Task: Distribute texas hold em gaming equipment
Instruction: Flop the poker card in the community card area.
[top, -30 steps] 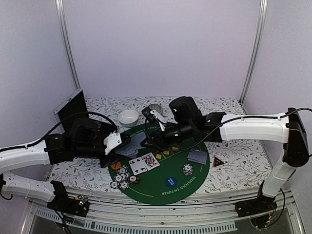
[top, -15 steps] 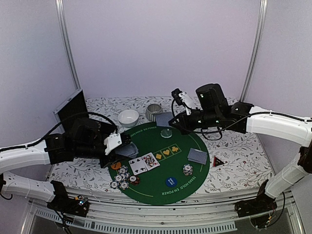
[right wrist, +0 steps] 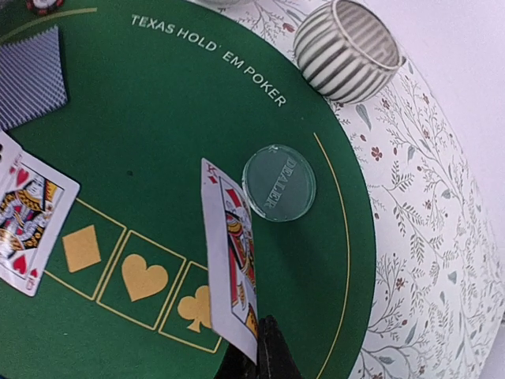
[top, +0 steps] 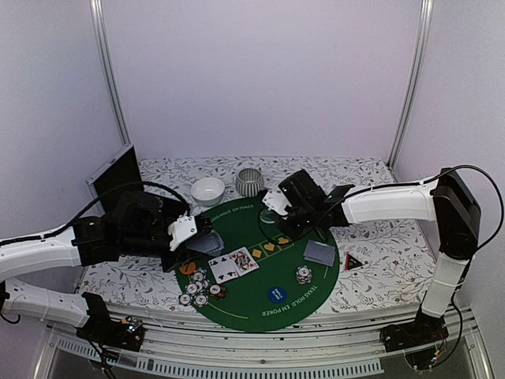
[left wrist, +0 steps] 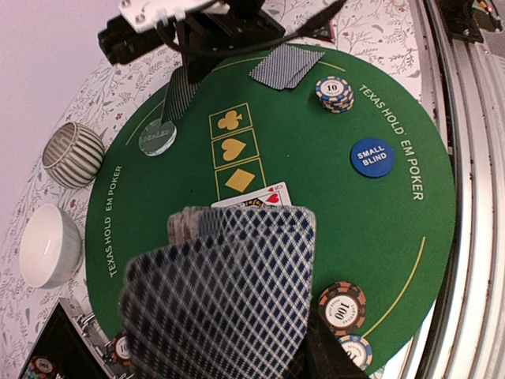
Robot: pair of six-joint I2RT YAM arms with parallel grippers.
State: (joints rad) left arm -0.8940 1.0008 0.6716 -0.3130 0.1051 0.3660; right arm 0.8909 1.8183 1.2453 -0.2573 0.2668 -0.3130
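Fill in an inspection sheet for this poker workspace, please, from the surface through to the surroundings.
Surface: floral tablecloth under a round green mat.
Job's things: face-up cards, face-down cards, chip stack, chip cluster, blue small-blind disc, dealer disc, orange disc, red-black triangle.
Clutter: white bowl, striped grey bowl, black case.
Grippers: left end effector grips a fanned deck; right end effector pinches a red king over the mat.
Cables: black cables run along both arms.
Surroundings: pale walls, metal posts.
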